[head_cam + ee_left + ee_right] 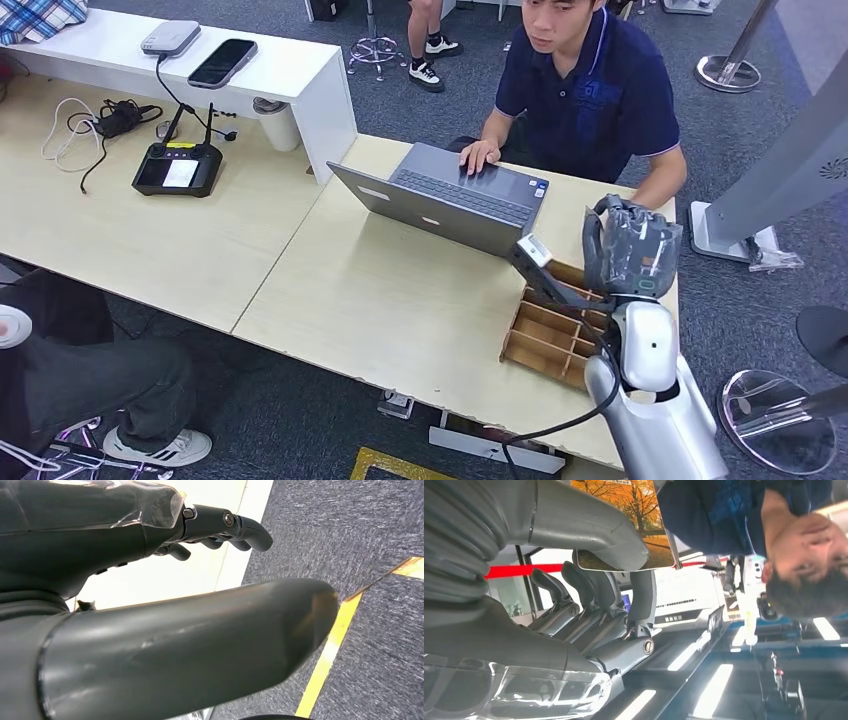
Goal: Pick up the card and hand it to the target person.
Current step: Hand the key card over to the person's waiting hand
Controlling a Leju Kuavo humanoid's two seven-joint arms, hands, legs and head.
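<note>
My right hand [632,250] is raised over the table's right end, above the wooden slotted box [548,338]. It pinches the card [634,525], which has an autumn tree picture, between thumb [589,527] and fingers [599,587]. In the head view the wrist camera on its bracket sticks out to the left of the hand, near the laptop. The target person [590,85], in a dark blue polo, sits behind the table facing me, one hand on the laptop; the right wrist view shows the person [774,525] just beyond the card. My left hand [220,527] hangs beside the table edge over the carpet, holding nothing.
An open grey laptop [450,195] stands between the person and the box. On the left table lie a black controller [178,168] and cables; a phone [222,62] sits on a white shelf. Another person's legs [90,390] are at lower left. Yellow floor tape [330,655] runs below.
</note>
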